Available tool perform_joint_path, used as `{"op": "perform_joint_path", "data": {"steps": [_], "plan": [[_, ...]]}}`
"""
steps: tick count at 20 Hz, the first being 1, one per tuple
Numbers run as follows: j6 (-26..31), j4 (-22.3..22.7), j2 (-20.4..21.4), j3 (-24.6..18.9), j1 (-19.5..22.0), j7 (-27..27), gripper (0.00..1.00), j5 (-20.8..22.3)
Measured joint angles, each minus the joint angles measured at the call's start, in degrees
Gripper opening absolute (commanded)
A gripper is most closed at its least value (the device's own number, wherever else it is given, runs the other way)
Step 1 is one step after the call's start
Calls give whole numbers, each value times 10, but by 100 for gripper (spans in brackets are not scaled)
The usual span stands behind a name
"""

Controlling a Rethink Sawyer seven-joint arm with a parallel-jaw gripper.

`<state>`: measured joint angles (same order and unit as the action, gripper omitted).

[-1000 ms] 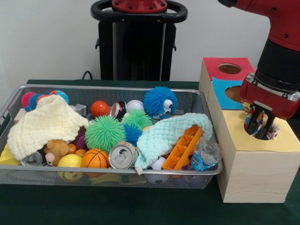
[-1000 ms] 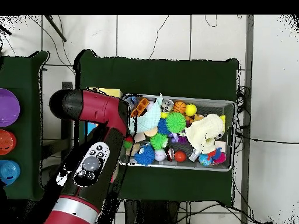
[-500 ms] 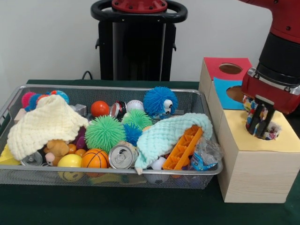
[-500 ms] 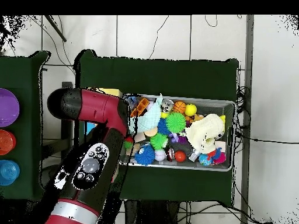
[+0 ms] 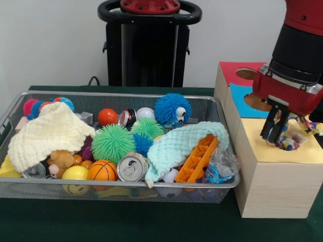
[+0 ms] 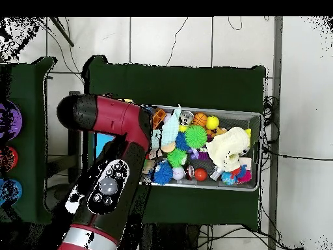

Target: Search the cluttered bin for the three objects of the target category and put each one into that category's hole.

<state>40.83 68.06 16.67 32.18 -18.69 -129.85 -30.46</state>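
My gripper (image 5: 275,132) hangs just above the hole in the yellow-topped box (image 5: 262,151), right of the bin. It is closed, and a multicoloured rope toy is held between its black fingers (image 5: 267,126). The rope toy (image 5: 294,139) is still partly in that hole, one end sticking out toward the right edge. The blue-topped box (image 5: 241,96) and red-topped box (image 5: 234,68) stand behind, each with a hole. In the overhead view the red arm (image 6: 114,163) covers the boxes and hides the gripper.
The wire bin (image 5: 121,189) holds spiky balls, a cream cloth (image 5: 48,132), a mint cloth (image 5: 179,143), an orange plastic piece (image 5: 198,160), cans, a basketball (image 5: 102,170) and other small toys. In the overhead view the bin (image 6: 208,109) lies right of the arm.
The gripper has lifted out of the yellow box's hole and shifted slightly left. The rope toy is coming up out of the hole with it.
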Motion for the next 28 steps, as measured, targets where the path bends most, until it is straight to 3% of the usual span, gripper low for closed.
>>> {"op": "perform_joint_path", "data": {"steps": [13,14,28], "plan": [[0,-5,17,0,16,0,0,4],[0,-7,18,0,16,0,100,11],[0,-9,18,0,16,0,100,19]]}}
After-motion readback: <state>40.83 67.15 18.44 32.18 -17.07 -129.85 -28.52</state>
